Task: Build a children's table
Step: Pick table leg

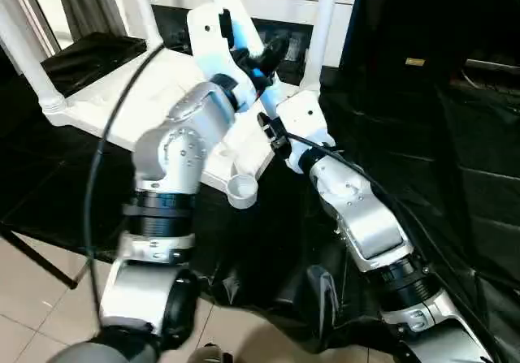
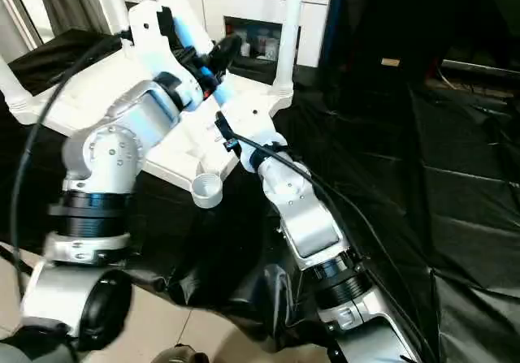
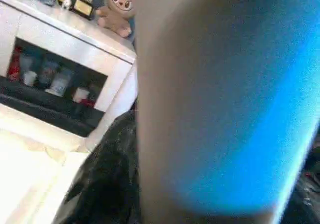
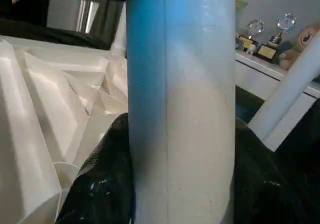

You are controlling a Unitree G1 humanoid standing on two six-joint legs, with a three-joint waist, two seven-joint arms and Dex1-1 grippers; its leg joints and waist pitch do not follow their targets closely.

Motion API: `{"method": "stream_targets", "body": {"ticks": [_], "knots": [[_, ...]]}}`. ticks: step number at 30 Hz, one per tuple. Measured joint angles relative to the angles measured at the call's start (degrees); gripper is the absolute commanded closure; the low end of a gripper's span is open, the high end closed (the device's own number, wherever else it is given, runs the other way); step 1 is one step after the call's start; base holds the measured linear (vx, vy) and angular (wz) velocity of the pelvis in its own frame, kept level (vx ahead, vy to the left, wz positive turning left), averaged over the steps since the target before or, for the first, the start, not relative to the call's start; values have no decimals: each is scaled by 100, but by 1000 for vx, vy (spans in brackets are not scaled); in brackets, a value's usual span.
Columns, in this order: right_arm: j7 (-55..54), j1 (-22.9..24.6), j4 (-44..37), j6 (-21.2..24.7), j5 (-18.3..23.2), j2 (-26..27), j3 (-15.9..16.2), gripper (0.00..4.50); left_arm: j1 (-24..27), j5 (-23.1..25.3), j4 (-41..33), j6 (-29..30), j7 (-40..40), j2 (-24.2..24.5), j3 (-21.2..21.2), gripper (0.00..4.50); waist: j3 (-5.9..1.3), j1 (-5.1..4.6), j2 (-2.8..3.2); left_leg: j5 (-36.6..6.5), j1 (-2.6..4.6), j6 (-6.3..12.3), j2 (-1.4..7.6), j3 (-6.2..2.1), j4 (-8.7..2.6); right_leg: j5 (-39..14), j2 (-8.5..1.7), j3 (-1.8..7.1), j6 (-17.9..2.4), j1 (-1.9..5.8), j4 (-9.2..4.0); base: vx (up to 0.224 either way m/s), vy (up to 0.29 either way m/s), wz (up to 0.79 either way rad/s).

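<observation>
The children's table top (image 1: pixel 114 95) lies upside down on the black-draped work table. Three white legs stand in its corner sockets, at the left (image 1: pixel 24 50), at the back (image 1: pixel 140 6) and at the right (image 1: pixel 325 22). The near corner socket (image 1: pixel 241 188) is an open round cup with nothing in it. A loose leg (image 1: pixel 236 22) slants over the top's near right part. My right gripper (image 1: pixel 273 103) is shut on its lower part, and the leg (image 4: pixel 180 108) runs straight across the right wrist view. My left gripper (image 1: pixel 262 61) is at the same leg, higher up.
Black cloth (image 1: pixel 455 176) covers the work table and hangs in folds at the right. A white cabinet (image 3: pixel 65 28) with trophies and a plush toy stands behind. Tiled floor (image 1: pixel 32 314) shows at the near left. A black cable (image 1: pixel 106 144) loops over my left arm.
</observation>
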Motion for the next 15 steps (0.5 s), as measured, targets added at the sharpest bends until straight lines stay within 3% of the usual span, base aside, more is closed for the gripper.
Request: {"method": "stream_targets", "body": {"ticks": [4, 11, 12, 15], "knots": [[-31, 9, 18, -16, -41, 22, -2, 265, 0, -47, -1, 0, 70, -43, 23, 257, 0, -9, 0, 0, 0, 2, 0, 0, 0, 0, 0, 0, 0, 0, 0, 0, 0, 0], [-33, 9, 116, -132, -117, 98, -40, 265, 2, -40, -9, 1, 98, -4, -7, 275, 0, -8, 0, 0, 0, 5, 0, 0, 0, 0, 0, 0, 0, 0, 0, 0, 0, 0], [-15, 9, 137, -161, -106, 111, -55, 209, 4, -36, -11, 1, 84, 32, -42, 275, 0, -8, 0, 0, 0, 4, 0, 0, 0, 0, 0, 0, 0, 0, 0, 0, 0, 0], [174, 34, 109, -368, 122, 137, -117, 195, 10, 3, -14, -27, -75, 279, -53, 275, 1, -47, 2, 0, 0, 5, 0, 0, 0, 1, 0, 0, 1, -2, 0, 0, 0, 0]]}}
